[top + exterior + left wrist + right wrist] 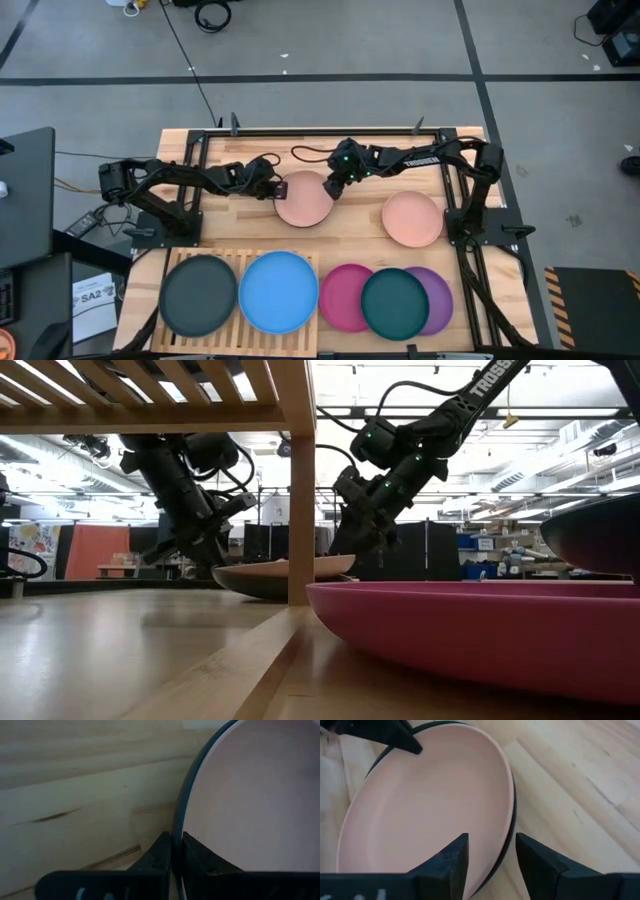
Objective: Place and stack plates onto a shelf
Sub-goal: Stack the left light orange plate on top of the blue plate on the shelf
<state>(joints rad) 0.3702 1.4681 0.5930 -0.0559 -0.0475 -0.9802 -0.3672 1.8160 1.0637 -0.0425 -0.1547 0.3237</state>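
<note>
the salmon plate [303, 199] sits just above table centre, bare wood around it from 12 to 3 o'clock, the second salmon plate [411, 218] well apart at its 3 o'clock, and the shelf [237, 293] at its 7 o'clock carrying the black plate [199, 295] and blue plate [278, 291]. the left gripper [274, 189] reaches in low from 9 o'clock, fingers [161, 855] pinched tight on that plate's rim. the right gripper [331, 187] angles down at its 2 o'clock edge, fingers [454, 856] parted astride the rim without closing.
</note>
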